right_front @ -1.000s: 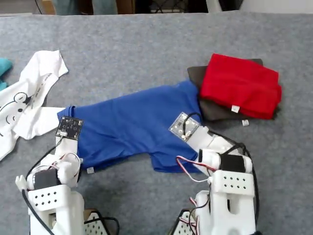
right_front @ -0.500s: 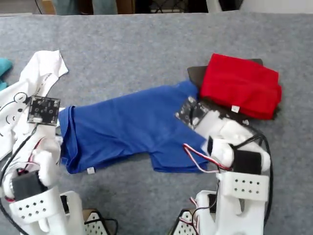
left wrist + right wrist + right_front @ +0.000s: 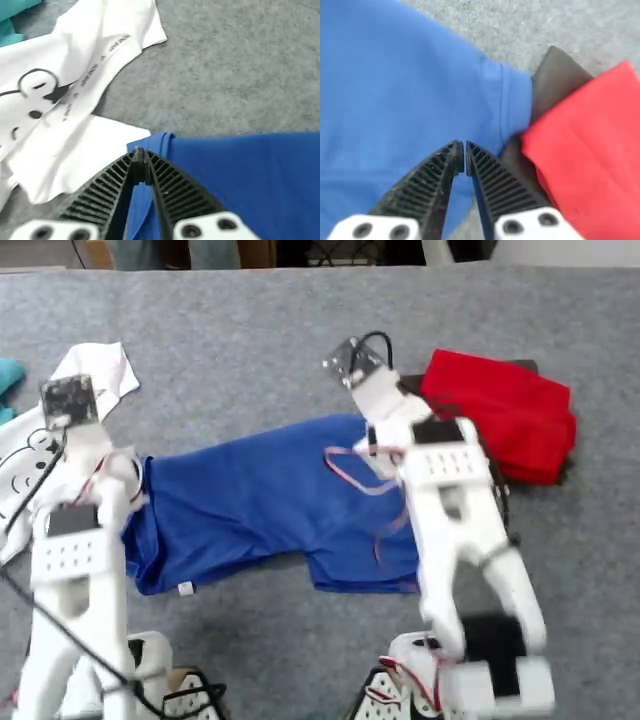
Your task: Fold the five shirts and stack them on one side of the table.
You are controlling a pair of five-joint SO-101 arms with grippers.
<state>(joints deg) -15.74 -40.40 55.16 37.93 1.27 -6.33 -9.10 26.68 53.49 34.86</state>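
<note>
I found the blue shirt (image 3: 250,500) folded in half lengthwise at the centre of the table (image 3: 300,330). The left pincer (image 3: 141,167), closed, sat at its 9 o'clock corner. The right pincer (image 3: 465,150), also closed, sat at 2 o'clock, presumably positioning for a fold.

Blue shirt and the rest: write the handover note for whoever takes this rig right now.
Left gripper: jaws shut, nothing visibly held, over the edge of the blue shirt beside the white shirt.
Right gripper: jaws shut, above the blue shirt's other end, next to the stack.
Done: red shirt folded on top of a folded dark shirt, on the right side of the table.
Left: blue shirt lies half folded, white shirt unfolded; a teal shirt sits at the far left edge. Fold and stack all three.
</note>
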